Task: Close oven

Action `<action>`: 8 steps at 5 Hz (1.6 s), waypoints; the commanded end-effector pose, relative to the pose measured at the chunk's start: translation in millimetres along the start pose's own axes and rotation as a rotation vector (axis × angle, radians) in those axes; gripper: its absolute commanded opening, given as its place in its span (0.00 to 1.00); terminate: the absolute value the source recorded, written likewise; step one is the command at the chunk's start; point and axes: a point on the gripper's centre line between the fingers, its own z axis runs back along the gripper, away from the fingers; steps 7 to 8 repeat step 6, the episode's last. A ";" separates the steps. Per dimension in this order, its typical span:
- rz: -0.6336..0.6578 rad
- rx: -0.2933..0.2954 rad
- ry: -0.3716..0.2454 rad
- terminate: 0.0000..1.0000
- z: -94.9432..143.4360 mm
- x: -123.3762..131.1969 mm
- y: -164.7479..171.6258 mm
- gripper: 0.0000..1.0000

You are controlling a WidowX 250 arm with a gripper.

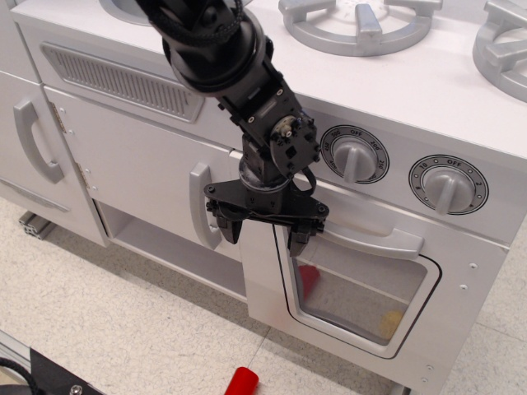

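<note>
Pincer [265,236] spread wide, holding nothing, fingertips against top left of oven door [362,284], which sits nearly shut just below and right of it. Grey bar handle [375,241] right of pincer.

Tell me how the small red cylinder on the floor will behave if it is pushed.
The red cylinder lies on its side on the smooth speckled floor, so it would probably roll rather than slide. It looks small and plastic, so likely light and rigid. Only part shows at the frame edge, so its shape is uncertain.
</note>
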 end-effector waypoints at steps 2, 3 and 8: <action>0.001 -0.025 0.033 0.00 47.5 -0.3 21.2 1.00; 0.031 -0.046 0.053 0.00 74.2 -2.0 33.0 1.00; 0.007 -0.048 0.075 1.00 85.1 3.4 37.1 1.00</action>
